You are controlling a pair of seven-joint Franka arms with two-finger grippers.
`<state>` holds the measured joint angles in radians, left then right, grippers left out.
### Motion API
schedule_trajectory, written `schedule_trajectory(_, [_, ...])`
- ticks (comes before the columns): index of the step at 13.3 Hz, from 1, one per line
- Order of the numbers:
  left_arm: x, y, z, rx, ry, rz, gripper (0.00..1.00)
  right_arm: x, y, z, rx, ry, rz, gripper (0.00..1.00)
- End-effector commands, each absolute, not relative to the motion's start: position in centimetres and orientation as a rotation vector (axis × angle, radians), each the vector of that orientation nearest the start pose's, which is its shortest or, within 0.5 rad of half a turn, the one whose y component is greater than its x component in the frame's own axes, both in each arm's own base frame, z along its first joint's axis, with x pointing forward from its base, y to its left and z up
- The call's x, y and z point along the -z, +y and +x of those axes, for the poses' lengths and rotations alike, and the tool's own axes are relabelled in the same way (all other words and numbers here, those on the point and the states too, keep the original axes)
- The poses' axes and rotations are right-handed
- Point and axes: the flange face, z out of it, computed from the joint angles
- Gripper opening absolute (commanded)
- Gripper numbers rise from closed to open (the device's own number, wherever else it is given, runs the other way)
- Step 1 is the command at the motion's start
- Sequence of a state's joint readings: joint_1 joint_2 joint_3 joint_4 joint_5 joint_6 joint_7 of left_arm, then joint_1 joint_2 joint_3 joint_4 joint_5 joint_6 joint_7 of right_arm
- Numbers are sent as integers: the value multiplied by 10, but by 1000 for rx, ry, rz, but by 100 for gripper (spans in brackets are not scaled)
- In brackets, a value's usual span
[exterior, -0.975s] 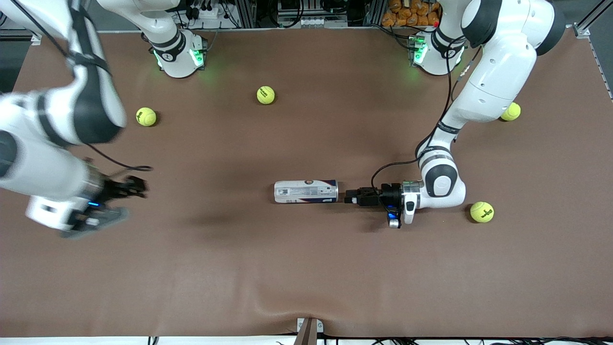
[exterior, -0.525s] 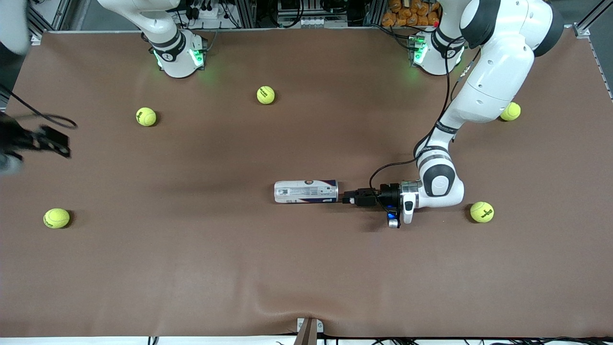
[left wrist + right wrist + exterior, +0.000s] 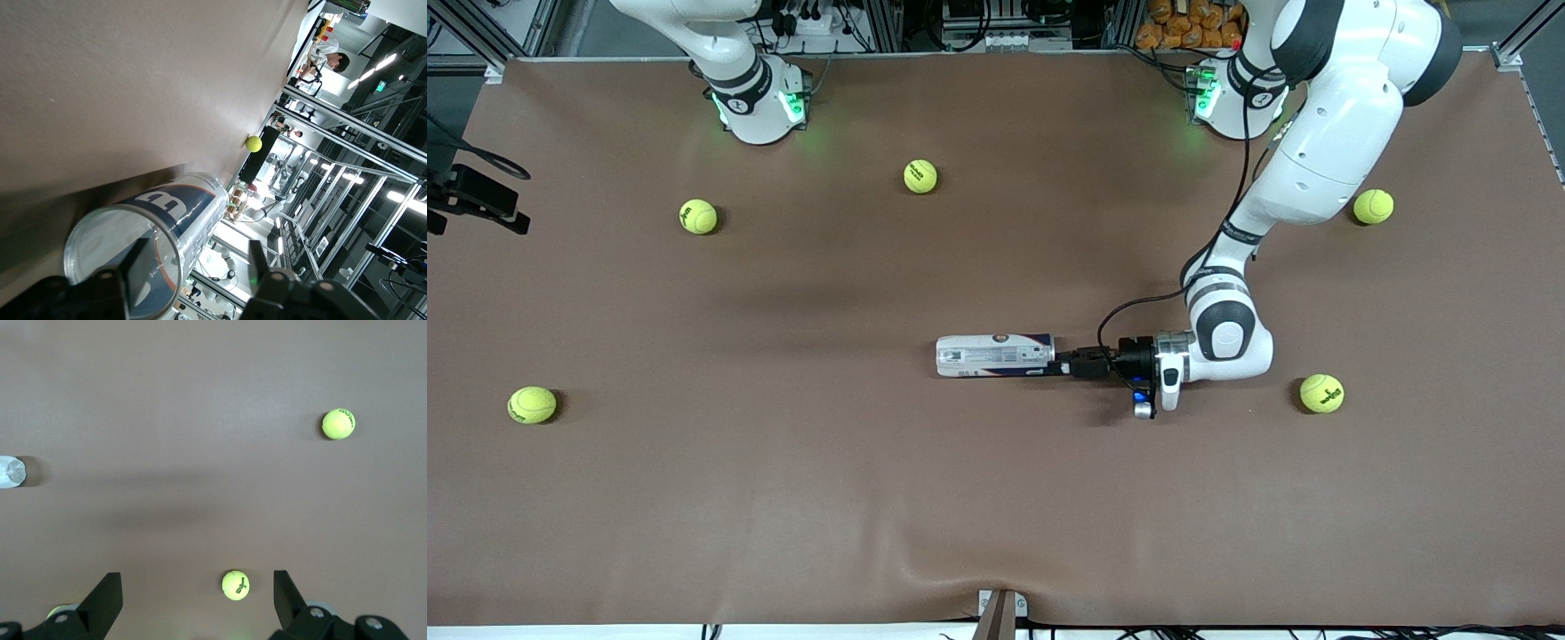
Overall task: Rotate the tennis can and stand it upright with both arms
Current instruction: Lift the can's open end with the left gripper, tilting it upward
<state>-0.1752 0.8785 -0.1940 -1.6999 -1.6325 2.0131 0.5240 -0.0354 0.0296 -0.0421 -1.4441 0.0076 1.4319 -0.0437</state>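
The tennis can [image 3: 996,356] lies on its side mid-table, white and dark-blue label showing. My left gripper [image 3: 1060,365] is low at the can's open end, the end toward the left arm's side of the table. In the left wrist view the silvery rim [image 3: 123,267] fills the foreground. My left gripper [image 3: 197,257] is open and straddles the can's wall: one finger [image 3: 137,267] reaches inside the mouth, the other stays clear outside. My right gripper [image 3: 480,206] hangs open over the table's edge at the right arm's end. In the right wrist view my right gripper [image 3: 195,587] holds nothing, and the can [image 3: 10,472] shows at the frame's border.
Several yellow-green tennis balls lie scattered: one [image 3: 697,216] and another [image 3: 919,176] near the right arm's base, one [image 3: 1373,206] by the left arm, one [image 3: 1321,393] beside the left wrist, one [image 3: 532,404] at the right arm's end.
The right arm swung up and away toward its end of the table, uncovering a ball. The left gripper slid onto the can's open end and its fingers narrowed.
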Motion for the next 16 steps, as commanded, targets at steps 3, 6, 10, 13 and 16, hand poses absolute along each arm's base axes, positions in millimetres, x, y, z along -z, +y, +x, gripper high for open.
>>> schedule_trajectory(3, [-111, -292, 586, 322, 417, 1719, 34, -656, -28, 538, -55, 134, -3111, 100])
schedule_trajectory(6, [-113, -300, 585, 291, 402, 1730, 3, -652, -32, 536, -56, 125, -3111, 100])
schedule_trajectory(10, [-140, -302, 600, 251, 370, 1724, 0, -649, -36, 538, -65, 95, -3114, 100])
schedule_trajectory(13, [-186, -299, 618, 190, 305, 1732, 0, -646, -38, 541, -61, 88, -3116, 100])
schedule_trajectory(16, [-242, -301, 639, 176, 216, 1793, 0, -637, -38, 548, -84, 93, -3116, 100])
